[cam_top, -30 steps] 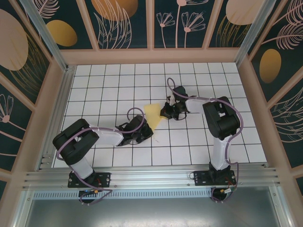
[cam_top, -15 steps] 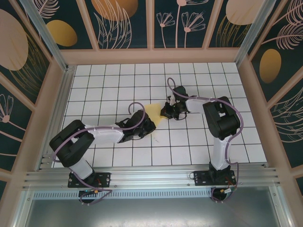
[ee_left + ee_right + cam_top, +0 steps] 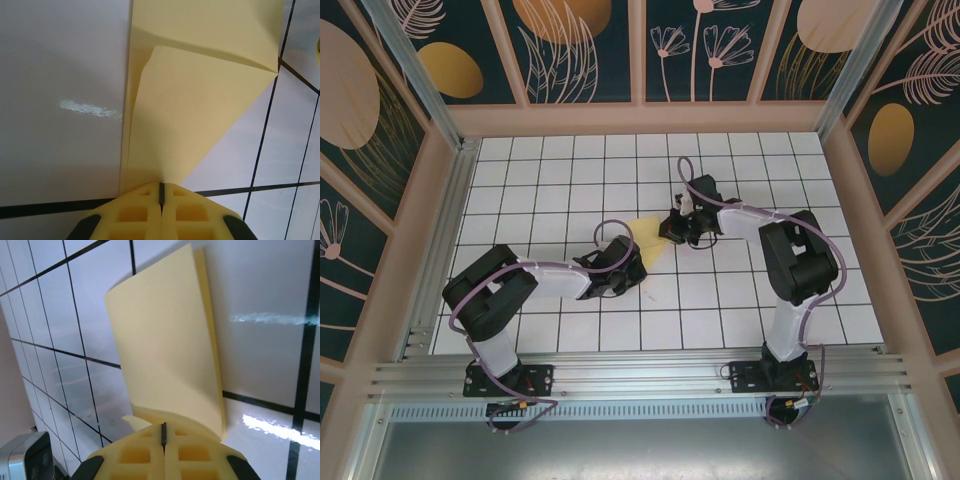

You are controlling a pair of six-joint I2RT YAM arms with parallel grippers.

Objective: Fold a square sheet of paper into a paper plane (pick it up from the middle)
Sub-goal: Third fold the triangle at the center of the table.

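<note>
A white tiled table point(image 3: 740, 300) with dark grid lines, walled by panels painted with leaves point(image 3: 580, 50), is seen from above. Compared with a second ago, the left arm is stretched farther forward and to the right, its elbow drawn in from the table's left side. The right arm's wrist is shifted slightly away from the bases, and a smaller patch of yellow is shown between the arms. The square sheet of paper point(image 3: 648, 238), already partly folded, is placed near the middle of the table between the two grippers. The left gripper point(image 3: 634, 264) is set at its near left corner and the right gripper point(image 3: 669, 231) at its far right side. In the left wrist view the left gripper point(image 3: 161, 192) is pressed together on a pointed corner of the sheet point(image 3: 200, 100), whose folded flaps fan out ahead over the tiles beside a white smear point(image 3: 90, 107). In the right wrist view the right gripper point(image 3: 163, 432) is closed on a curled edge of the sheet point(image 3: 165, 350), which is bowed away from it. Whether the sheet is touching the tiles cannot be told for certain.
</note>
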